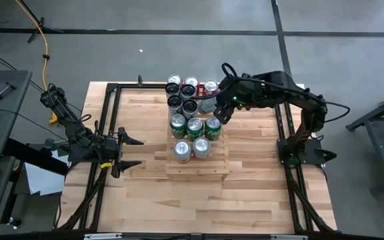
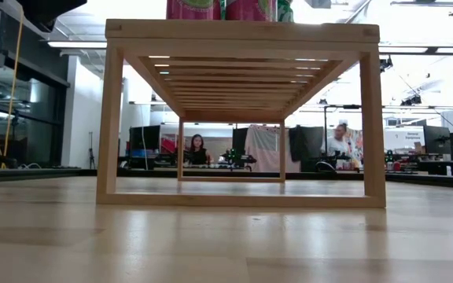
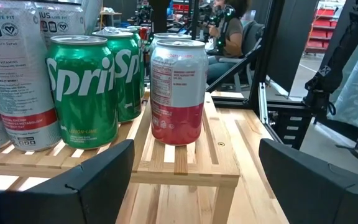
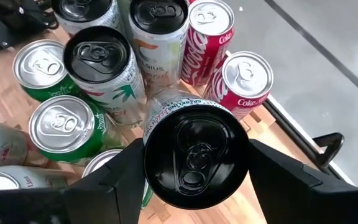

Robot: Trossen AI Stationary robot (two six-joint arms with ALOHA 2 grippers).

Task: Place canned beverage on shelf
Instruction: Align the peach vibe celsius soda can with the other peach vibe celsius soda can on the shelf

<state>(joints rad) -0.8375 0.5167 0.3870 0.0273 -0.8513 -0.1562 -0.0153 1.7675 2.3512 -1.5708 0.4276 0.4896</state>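
Jaws of your right gripper (image 4: 194,171) clamp a black-topped can (image 4: 196,154) above the shelf (image 1: 215,167) toward 12 o'clock, unplaced, while your left gripper (image 1: 127,152) waits wide open at 9 o'clock.

Both arms dark, near-black throughout, built of jointed tubular links with blocky housings at the joints.

Left arm (image 1: 79,130): thin black cabling runs along the links; small yellow patches on the link near the base and just behind the claw. Left claw (image 1: 133,152): two flat, pointed black fingers (image 3: 92,180), matte, with bevelled edges.

Right arm (image 1: 292,100): bulkier links, a black cable looping above the wrist, a green light glowing on the wrist housing. Right claw (image 4: 194,162): broad, black, angular fingers (image 4: 114,180), smooth-faced.
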